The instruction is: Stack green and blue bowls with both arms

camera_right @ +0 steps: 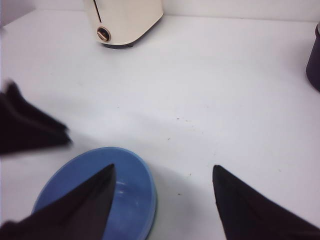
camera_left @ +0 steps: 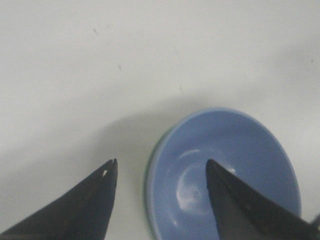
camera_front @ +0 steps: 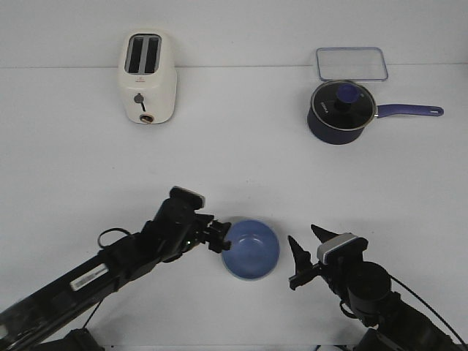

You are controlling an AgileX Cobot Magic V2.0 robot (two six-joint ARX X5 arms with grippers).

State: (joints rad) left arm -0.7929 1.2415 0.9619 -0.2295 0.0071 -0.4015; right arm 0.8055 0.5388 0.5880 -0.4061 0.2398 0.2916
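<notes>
The blue bowl sits near the front of the desk, nested in the green bowl, of which only a rim sliver shows. Left fingers spread wide above the bowls, clear of the rim. Right fingers hang wide, empty, just beside.

Glossy smooth blue bowl, matt white table

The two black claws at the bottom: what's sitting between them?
In the front view, the blue bowl lies between the left gripper and right gripper, a green rim under it.
</notes>
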